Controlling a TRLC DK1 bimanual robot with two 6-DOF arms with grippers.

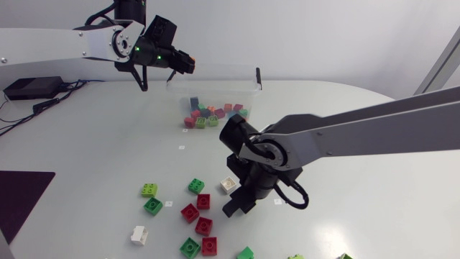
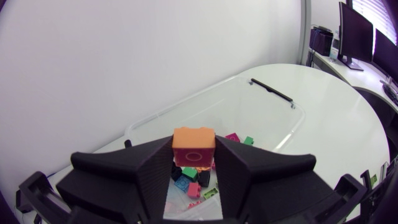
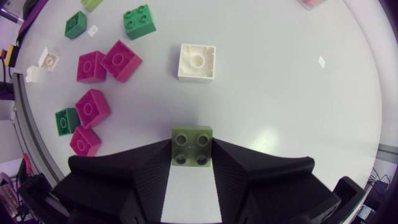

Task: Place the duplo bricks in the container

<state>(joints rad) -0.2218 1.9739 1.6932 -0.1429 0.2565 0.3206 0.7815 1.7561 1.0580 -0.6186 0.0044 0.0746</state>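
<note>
Two steps run at once: one drop-off, one pick-up.

L side: the left gripper [image 2: 194, 163] is closed to brick width on an orange brick [image 2: 194, 146], both fingers pressed against its sides. It hangs over the near part of the clear container [image 2: 264, 118], w/ the pile of bricks already inside [image 1: 212, 113] showing below and just ahead of it. Next move, by the look of it: maybe ease a bit further in over the pile, then spread the fingers and let the brick fall. Little precision needed, as long as it clears the wall.

R side: the right gripper [image 3: 192, 157] is low over the table [image 1: 359, 208], fingers closed on a lime brick [image 3: 192, 146], studs up, one finger on each side. Can't tell whether the brick is off the surface yet. A white brick [image 3: 196, 61] lies just ahead, apart from it; pink bricks [image 3: 106, 62] and green ones sit off to one side. Next here is prob. a straight lift, then a carry to the container, w/o crowding the other arm there.

Approx. a dozen loose bricks [image 1: 190, 212] remain on the table, so the task looks roughly halfway.
</note>
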